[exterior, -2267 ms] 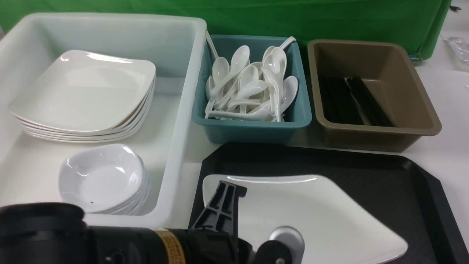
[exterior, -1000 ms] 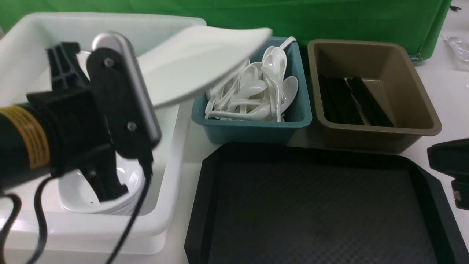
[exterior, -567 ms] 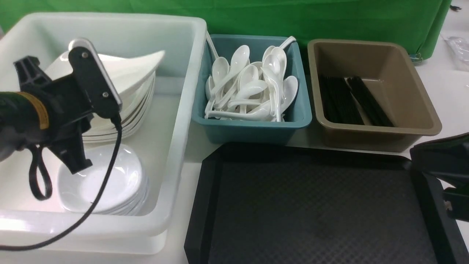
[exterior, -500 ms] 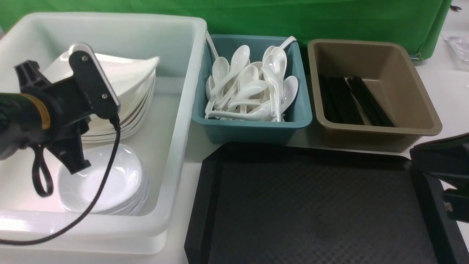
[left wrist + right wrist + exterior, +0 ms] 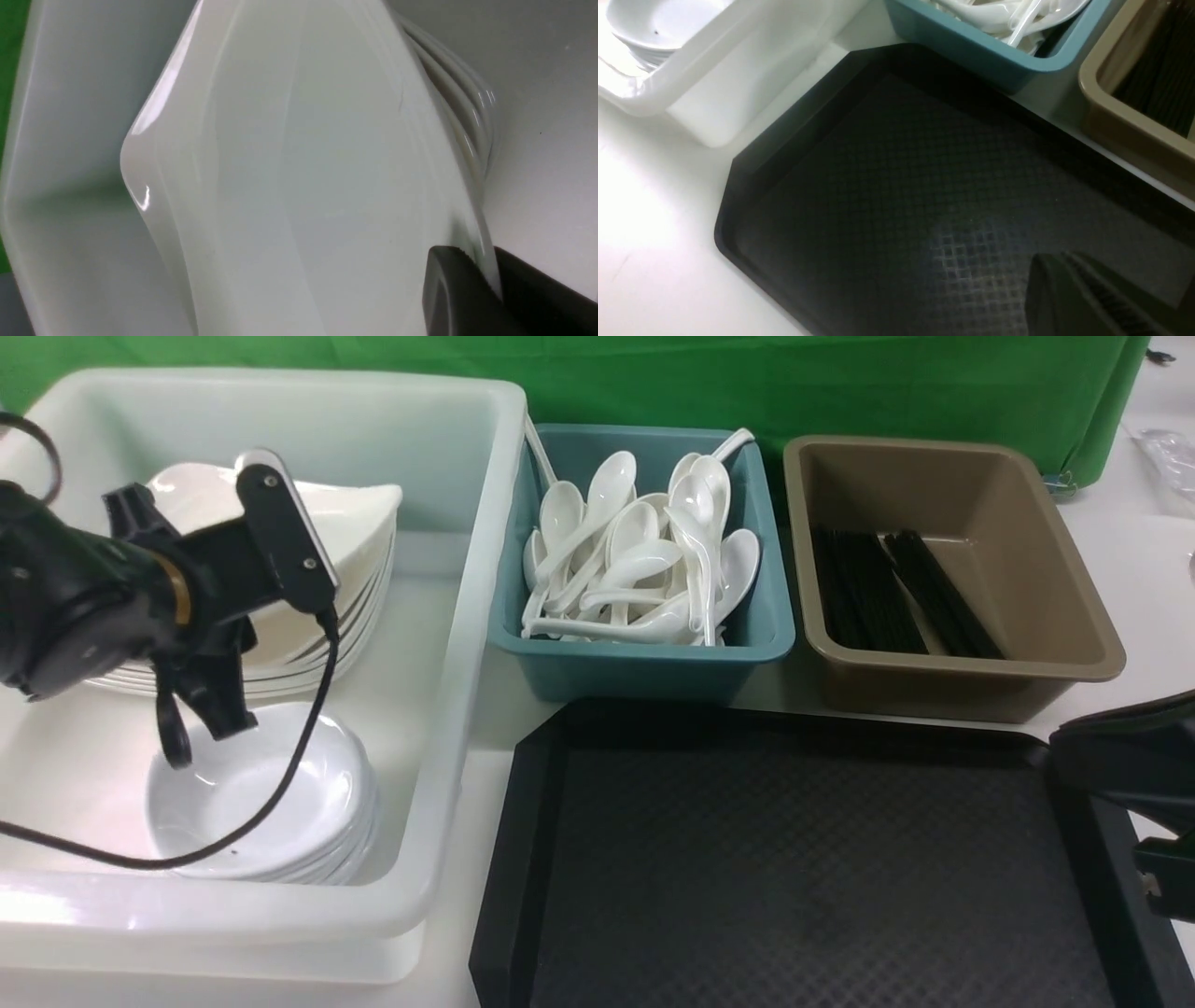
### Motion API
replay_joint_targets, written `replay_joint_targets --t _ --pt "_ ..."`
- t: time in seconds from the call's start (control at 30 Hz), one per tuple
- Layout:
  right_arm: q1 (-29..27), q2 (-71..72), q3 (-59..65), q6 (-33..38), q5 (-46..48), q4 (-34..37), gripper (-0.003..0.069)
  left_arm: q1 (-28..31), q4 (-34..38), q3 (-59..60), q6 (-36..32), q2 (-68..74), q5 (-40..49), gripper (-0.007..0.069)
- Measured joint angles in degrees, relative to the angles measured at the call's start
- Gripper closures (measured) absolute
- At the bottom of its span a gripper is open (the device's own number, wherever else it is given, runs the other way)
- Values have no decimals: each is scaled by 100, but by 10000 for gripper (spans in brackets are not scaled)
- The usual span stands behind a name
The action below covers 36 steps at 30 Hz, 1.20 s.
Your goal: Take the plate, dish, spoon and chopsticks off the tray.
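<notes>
Count: tray [image 5: 803, 877], one; white bin [image 5: 448, 691], one; blue tub [image 5: 644, 653], one; brown tub [image 5: 971, 666], one. Plates [image 5: 359, 513]: several, partly hidden. Dishes [image 5: 327, 803]: one stack, several. Spoons [image 5: 611, 481]: more than ten. Chopsticks [image 5: 943, 597]: many, individually indistinct.

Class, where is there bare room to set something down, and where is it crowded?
Bare: the black rectangular plastic tray, below the teal and brown tubs. Crowded: the teal plastic tub, heaped with white spoons.

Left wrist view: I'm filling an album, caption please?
Fingers pinching the rim of a white square plate above stacked plates.
</notes>
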<state>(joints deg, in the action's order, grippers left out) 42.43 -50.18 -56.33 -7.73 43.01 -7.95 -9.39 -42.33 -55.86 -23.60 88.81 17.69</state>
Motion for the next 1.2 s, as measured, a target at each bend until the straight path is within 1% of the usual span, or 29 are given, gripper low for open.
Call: replay_joint_targets --t 0.13,0.23,0.3,0.43,0.5,0.53,0.57,0.6,0.63,0.67,0.73,0.8,0.83,0.87,0.93,0.97,1.0,1.03,1.07,1.1,1.13,1.2 --pt "0 0 0 13 73 5 639 0 -5 -85 252 286 0 603" --pt "0 0 0 19 183 5 639 0 -11 -107 584 376 -25 568" --pt "0 0 0 19 214 11 639 0 -11 -107 615 383 -25 547" --pt "0 0 0 19 353 15 639 0 86 -107 663 324 -19 407" --pt "0 0 0 19 420 15 639 0 330 -107 665 182 2 321" --pt "0 0 0 12 443 15 639 0 430 -107 670 127 8 294" --pt "0 0 0 19 457 15 639 0 730 -113 684 -29 7 232" --pt "0 0 0 14 461 15 639 0 781 -113 684 -54 12 224" --pt "0 0 0 14 461 15 639 0 1119 -117 697 -208 10 174" --pt "0 0 0 14 461 15 639 0 1602 -124 704 -409 64 122" --pt "0 0 0 14 461 17 639 0 2258 -144 705 -716 211 72" --pt "0 0 0 14 461 17 639 -23 2983 -143 710 -1151 469 59" --pt "0 0 0 14 461 17 639 -33 3111 -143 710 -1249 499 60" --pt "0 0 0 14 456 17 639 -90 3463 -143 716 -1567 697 87" --pt "0 0 0 14 456 28 639 -344 3854 -85 716 -2232 797 190" --pt "0 0 0 14 456 28 639 -374 3909 -63 716 -2362 797 217" --pt "0 0 0 3 463 28 639 -597 4074 56 708 -2848 742 322" --pt "0 0 0 -3 462 28 639 -665 4123 100 703 -2990 718 354" --pt "0 0 0 -37 477 28 639 -944 4322 291 672 -3493 611 468" --pt "0 0 0 -60 488 28 639 -1144 4502 534 630 -3984 497 546" --pt "0 0 0 -74 488 28 639 -1326 4623 781 608 -4382 409 582" --pt "0 0 0 -79 488 28 639 -1486 4722 1052 602 -4765 289 601"
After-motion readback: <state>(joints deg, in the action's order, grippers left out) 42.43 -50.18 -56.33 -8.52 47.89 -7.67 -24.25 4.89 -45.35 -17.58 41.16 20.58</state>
